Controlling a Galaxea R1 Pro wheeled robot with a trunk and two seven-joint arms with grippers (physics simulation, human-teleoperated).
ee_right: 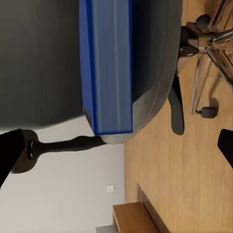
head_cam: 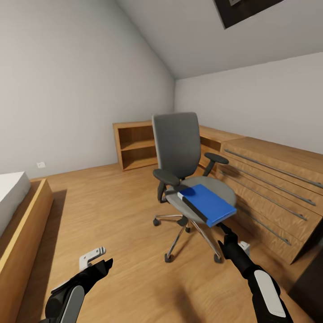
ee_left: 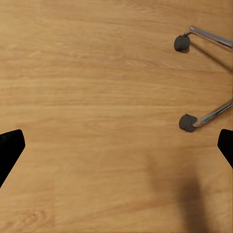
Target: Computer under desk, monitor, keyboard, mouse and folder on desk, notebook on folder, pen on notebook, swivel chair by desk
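From the head view, the swivel chair (head_cam: 179,179) stands on the plank floor (head_cam: 112,215) in front of the low wooden cabinets (head_cam: 269,188), and the folder (head_cam: 207,204) lies flat on its seat, jutting over the front edge toward the robot, which leaves that end free to be taken. The right gripper (head_cam: 223,229) reaches just below that overhanging end, not yet touching it; the left gripper (head_cam: 103,264) hangs low over bare floor, well apart from the chair, likely kept out of the way. A bed (head_cam: 18,215) sits at the left.

In the left wrist view, its two dark fingertips (ee_left: 10,148) sit wide apart at the edges with nothing between them, over floor and two chrome chair spokes with castors (ee_left: 187,122).

In the right wrist view, the fingertips (ee_right: 12,150) are likewise spread wide and empty, aimed at the folder's (ee_right: 109,63) blue end on the grey seat, apparently lined up for a grasp
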